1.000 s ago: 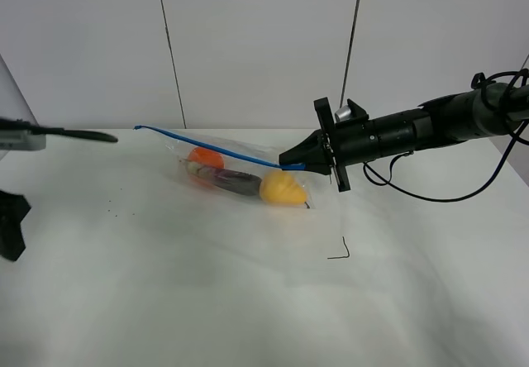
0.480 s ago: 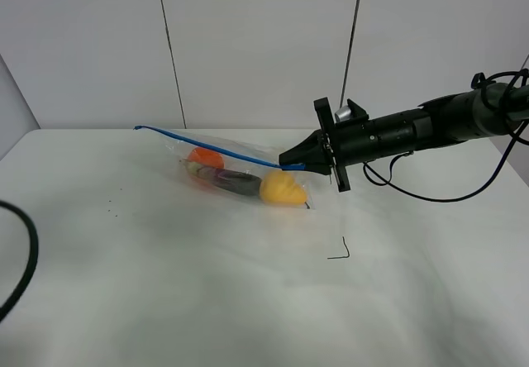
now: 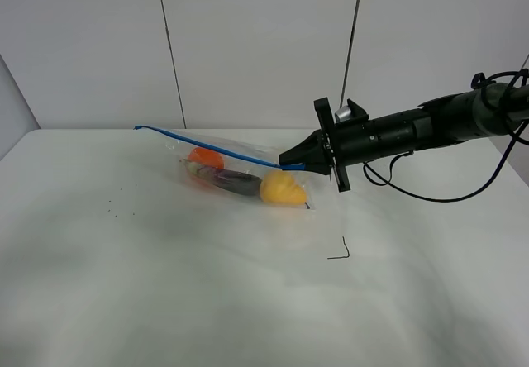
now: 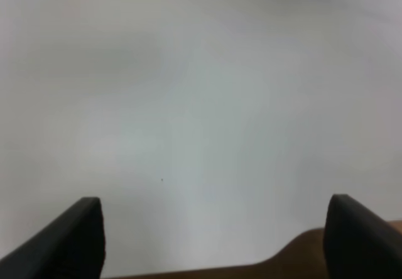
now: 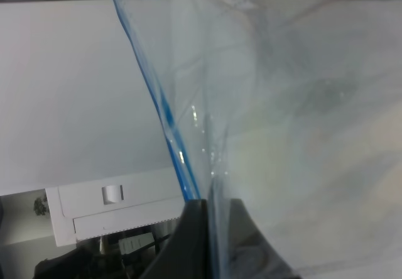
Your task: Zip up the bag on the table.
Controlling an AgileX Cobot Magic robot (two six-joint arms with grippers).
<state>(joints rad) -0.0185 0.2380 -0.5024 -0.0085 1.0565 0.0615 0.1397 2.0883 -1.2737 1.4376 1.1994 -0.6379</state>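
Gone from the overhead view, left gripper (image 4: 213, 241) gapes (empty); right gripper (image 3: 291, 164) pinches the bag (image 3: 240, 173).

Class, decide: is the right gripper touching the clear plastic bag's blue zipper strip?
Touching. The right wrist view shows the right gripper with its jaws shut on the blue zipper strip of the clear plastic bag.

My left gripper (image 4: 213, 238) has its fingers (image 4: 69, 238) spread wide over blurred white, with a brown patch (image 4: 301, 254) between them.
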